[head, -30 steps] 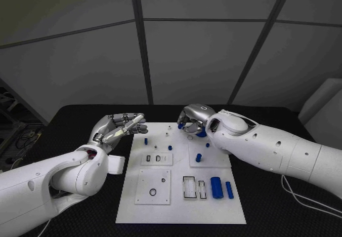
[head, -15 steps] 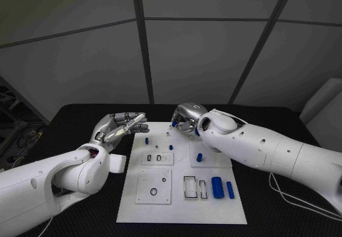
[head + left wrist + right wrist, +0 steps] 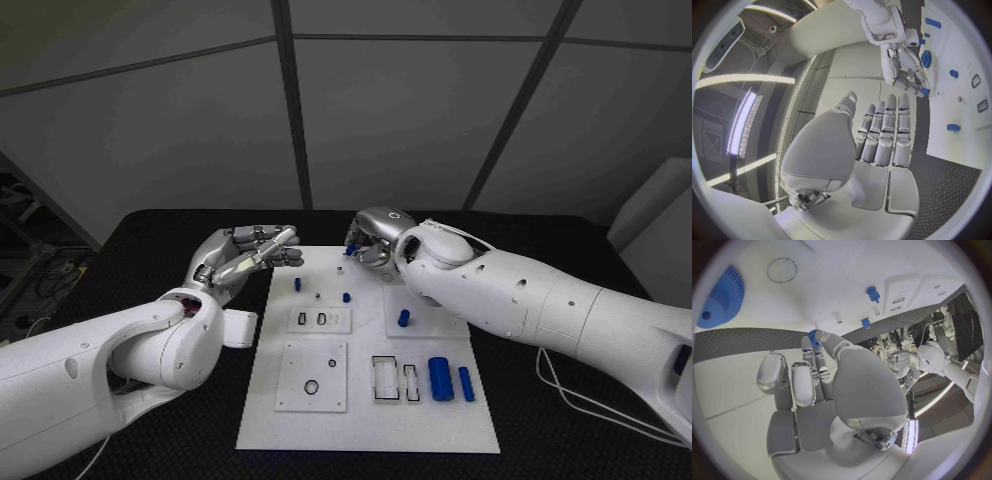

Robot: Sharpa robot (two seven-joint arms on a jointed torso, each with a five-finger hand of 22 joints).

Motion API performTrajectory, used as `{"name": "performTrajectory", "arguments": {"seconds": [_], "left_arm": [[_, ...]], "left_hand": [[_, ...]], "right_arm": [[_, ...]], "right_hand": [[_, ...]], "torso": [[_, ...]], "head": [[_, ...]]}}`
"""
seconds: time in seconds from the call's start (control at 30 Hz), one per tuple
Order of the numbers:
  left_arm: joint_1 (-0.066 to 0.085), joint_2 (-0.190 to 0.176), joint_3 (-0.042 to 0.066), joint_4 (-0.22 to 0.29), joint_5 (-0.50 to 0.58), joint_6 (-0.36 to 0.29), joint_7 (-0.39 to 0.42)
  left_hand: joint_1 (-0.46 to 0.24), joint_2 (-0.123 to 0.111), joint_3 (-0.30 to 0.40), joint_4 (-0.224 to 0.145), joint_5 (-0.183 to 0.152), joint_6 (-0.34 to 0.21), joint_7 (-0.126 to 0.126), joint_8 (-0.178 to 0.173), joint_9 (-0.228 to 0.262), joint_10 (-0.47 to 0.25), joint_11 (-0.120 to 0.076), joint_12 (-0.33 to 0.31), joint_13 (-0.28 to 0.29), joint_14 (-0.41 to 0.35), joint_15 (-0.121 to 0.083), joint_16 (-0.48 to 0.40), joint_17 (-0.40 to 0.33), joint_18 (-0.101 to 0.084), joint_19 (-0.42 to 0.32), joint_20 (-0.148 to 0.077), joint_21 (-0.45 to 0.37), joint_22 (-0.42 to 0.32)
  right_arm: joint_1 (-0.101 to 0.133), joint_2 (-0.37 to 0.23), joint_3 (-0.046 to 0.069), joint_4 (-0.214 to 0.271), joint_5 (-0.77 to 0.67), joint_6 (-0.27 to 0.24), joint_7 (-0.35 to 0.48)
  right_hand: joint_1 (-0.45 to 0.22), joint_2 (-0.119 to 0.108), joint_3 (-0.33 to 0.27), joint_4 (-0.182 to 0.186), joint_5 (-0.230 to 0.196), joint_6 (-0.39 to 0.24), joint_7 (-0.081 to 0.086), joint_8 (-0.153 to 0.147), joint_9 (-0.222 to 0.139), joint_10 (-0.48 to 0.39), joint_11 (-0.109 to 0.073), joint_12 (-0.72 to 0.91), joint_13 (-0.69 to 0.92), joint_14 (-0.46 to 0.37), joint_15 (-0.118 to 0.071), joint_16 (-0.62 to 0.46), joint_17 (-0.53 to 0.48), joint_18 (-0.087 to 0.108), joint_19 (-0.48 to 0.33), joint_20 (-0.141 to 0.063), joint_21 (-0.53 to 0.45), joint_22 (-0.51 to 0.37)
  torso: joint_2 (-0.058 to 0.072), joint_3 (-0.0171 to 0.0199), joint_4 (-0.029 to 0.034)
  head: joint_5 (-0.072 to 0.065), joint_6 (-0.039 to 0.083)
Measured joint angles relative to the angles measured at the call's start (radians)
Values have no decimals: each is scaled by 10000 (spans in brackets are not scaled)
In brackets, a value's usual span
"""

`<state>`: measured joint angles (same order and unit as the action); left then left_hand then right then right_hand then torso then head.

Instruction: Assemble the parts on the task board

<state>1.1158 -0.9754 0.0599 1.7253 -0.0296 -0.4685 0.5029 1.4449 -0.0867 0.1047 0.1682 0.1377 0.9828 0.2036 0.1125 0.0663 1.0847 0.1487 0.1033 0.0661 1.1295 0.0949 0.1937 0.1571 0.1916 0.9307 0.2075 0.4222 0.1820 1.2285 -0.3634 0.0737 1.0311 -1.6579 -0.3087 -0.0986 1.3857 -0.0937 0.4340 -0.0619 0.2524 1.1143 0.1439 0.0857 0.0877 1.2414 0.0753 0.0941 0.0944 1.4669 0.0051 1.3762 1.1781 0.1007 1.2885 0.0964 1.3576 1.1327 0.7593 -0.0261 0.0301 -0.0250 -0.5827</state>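
The white task board (image 3: 368,425) lies in the middle of the black table. My right hand (image 3: 372,238) hovers over the board's far edge and pinches a small blue part (image 3: 351,250) between its fingertips; the right wrist view shows that part (image 3: 812,336) at the tips, above the board (image 3: 829,270). My left hand (image 3: 245,250) is raised beside the board's far left corner, its fingers (image 3: 882,132) straight, side by side, and holding nothing. The left wrist view also shows my right hand (image 3: 901,65) with the blue part (image 3: 924,91).
Blue pegs (image 3: 297,284) (image 3: 346,297) stand near the board's far end, with a blue piece (image 3: 404,319) further in. Two blue cylinders (image 3: 438,379) (image 3: 464,384) lie beside a black frame (image 3: 384,378). A blue gear (image 3: 720,297) sits on the board. A black ring (image 3: 310,386) lies on the near plate.
My right hand has moved left along the board's far edge, carrying the small blue part. The left hand has hardly moved.
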Motion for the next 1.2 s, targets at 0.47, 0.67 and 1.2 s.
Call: {"name": "performTrajectory", "arguments": {"seconds": [0.47, 0.67, 1.2], "left_arm": [[27, 26, 0, -4, 0, 7, -17], [42, 37, 1, -8, -1, 8, -28], [81, 50, 1, -20, -1, 21, -54]], "left_hand": [[0, 0, 0, 0, 0, 0, 0, -40, 0, 0, 0, -38, 0, 0, 0, -47, -1, 1, 0, 0, 0, 7], [0, 0, 0, 0, 0, 0, 0, -40, 0, 0, 0, -39, 0, 0, 0, -47, 1, 1, 0, 0, 0, 7], [0, 0, 0, 0, 0, 0, 0, -39, 0, 0, 0, -38, 0, 0, 0, -47, 8, 0, 0, 0, 0, 6]], "right_arm": [[0, 278, -2, -340, 65, 193, 35], [5, 406, 1, -464, 82, 271, 58], [3, 554, -7, -616, 88, 662, 46]], "right_hand": [[-42, -40, 28, 28, 0, -38, 29, -21, -5, -34, 34, -55, 24, 0, 0, 0, 31, 0, 0, 0, 0, 16], [-43, -40, 28, 28, 0, -82, 55, -29, -11, -70, 70, -55, 26, 0, 0, 0, 30, 0, 0, 0, 0, 15], [-466, -348, 52, 168, -377, -1460, 329, -228, -208, -1813, 445, -304, -266, -20, 272, -39, -316, 1, -630, 342, -354, -786]], "torso": [[-1, 0, 1], [-1, -1, 2], [-1, -2, -8]], "head": [[35, -57], [47, -63], [85, -85]]}}
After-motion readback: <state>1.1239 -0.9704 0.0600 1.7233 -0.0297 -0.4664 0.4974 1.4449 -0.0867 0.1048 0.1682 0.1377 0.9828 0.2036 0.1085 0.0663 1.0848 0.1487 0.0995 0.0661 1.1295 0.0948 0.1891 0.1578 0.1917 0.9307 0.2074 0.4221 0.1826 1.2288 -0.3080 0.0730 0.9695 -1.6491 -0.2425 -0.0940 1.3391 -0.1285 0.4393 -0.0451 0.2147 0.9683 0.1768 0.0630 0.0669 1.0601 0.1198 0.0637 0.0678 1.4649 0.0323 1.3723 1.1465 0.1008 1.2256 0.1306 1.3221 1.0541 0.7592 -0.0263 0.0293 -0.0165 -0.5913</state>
